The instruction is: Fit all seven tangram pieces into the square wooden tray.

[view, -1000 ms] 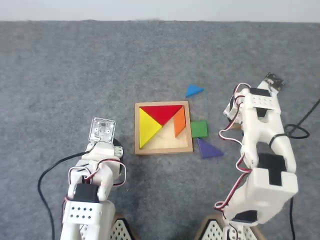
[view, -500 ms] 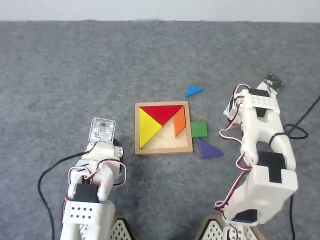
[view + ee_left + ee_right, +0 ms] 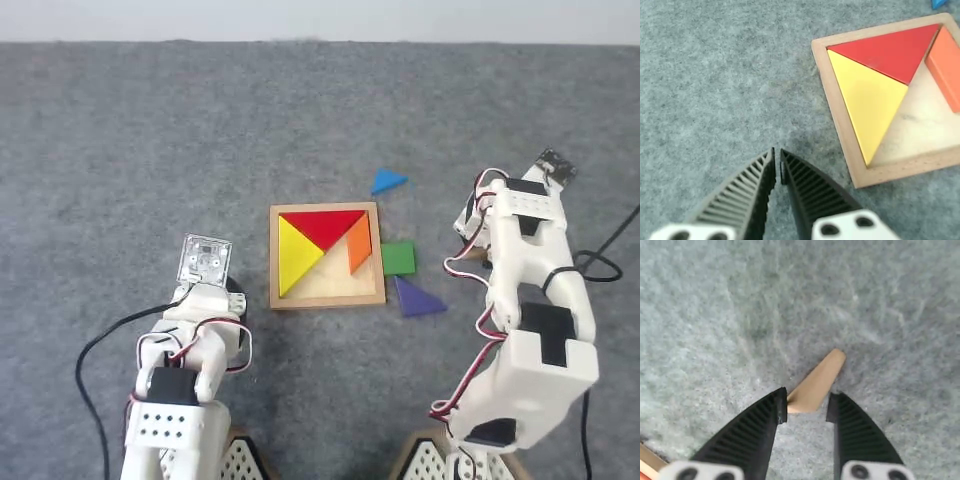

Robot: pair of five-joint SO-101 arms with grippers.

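Note:
The square wooden tray (image 3: 376, 298) lies mid-table and holds a red triangle (image 3: 322, 226), a yellow triangle (image 3: 295, 256) and an orange piece (image 3: 359, 243). To its right on the carpet lie a blue triangle (image 3: 388, 181), a green square (image 3: 398, 258) and a purple triangle (image 3: 415, 298). My right gripper (image 3: 807, 402) is down at the carpet, right of the green square, with its fingers pressed against both sides of a tan piece (image 3: 820, 375). My left gripper (image 3: 776, 152) is shut and empty, hovering left of the tray (image 3: 840, 135).
Grey carpet covers the whole table. The right arm's white body (image 3: 530, 300) stands along the right side, with loose cables beside it. The left arm (image 3: 190, 370) sits at the front left. Open carpet stretches behind the tray.
The right arm has shifted slightly to the right. The left arm and the pieces near the tray have not moved.

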